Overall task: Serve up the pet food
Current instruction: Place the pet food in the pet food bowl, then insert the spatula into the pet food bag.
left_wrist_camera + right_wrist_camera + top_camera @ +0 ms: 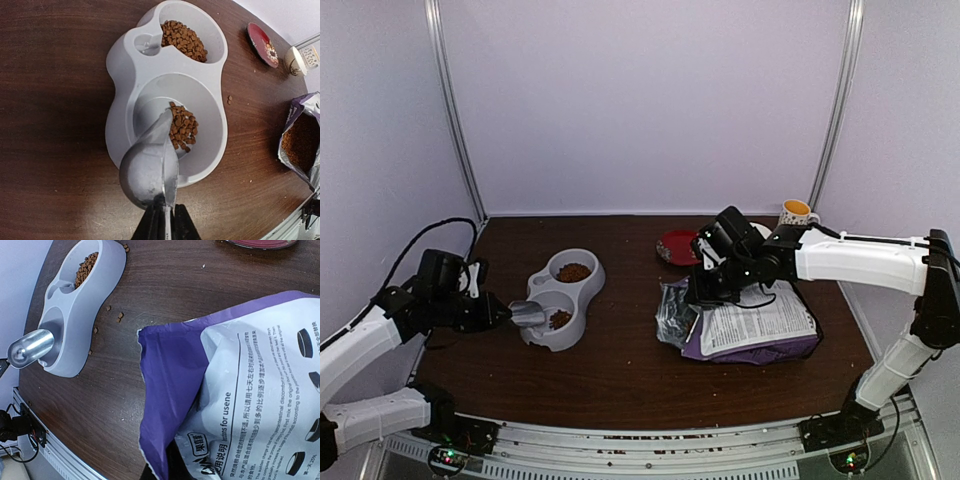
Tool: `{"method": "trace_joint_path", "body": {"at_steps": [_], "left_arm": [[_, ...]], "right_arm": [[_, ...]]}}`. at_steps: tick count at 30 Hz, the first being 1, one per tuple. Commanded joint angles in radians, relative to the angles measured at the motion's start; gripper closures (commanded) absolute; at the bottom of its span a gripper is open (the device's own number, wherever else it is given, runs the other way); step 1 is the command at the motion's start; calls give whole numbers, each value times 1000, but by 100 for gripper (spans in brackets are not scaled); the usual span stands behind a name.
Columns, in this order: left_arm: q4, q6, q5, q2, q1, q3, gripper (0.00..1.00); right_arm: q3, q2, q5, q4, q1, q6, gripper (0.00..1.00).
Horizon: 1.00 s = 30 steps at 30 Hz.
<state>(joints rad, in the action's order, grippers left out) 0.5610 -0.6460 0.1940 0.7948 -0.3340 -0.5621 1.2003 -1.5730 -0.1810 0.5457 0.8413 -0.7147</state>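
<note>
A grey double bowl (563, 325) (122, 65) (107, 270) sits left of centre. Pet food lies in its far cup (573, 272) (184, 40) and in its near cup (560, 319) (183, 128). My left gripper (508, 314) (164, 224) is shut on the handle of a metal scoop (528, 314) (149, 172) (31, 348). The scoop is rolled on its side over the near cup's rim. My right gripper (704, 292) (167, 472) is shut on the open edge of the purple bag (755, 325) (240, 390), its fingers mostly hidden by the flap. Kibble shows inside the bag's mouth (301, 142).
A red plate (676, 247) (262, 45) lies behind the bag, and a yellow-rimmed mug (797, 212) (300, 59) stands at the back right. A few loose pellets (119, 316) (229, 99) lie on the brown table (620, 370) beside the bowl.
</note>
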Motion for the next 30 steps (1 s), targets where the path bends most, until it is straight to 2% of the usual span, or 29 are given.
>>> {"method": "trace_joint_path", "body": {"at_steps": [1, 15, 21, 30], "left_arm": [[42, 35, -107, 21, -46, -64, 100], [137, 92, -260, 46, -149, -183, 100], [140, 151, -180, 34, -169, -229, 100], [2, 171, 17, 36, -241, -199, 100]], "right_arm": [[25, -2, 17, 17, 9, -16, 100], [35, 0, 23, 26, 24, -23, 100], [74, -18, 26, 35, 58, -32, 100], [212, -121, 22, 63, 131, -44, 100]]}}
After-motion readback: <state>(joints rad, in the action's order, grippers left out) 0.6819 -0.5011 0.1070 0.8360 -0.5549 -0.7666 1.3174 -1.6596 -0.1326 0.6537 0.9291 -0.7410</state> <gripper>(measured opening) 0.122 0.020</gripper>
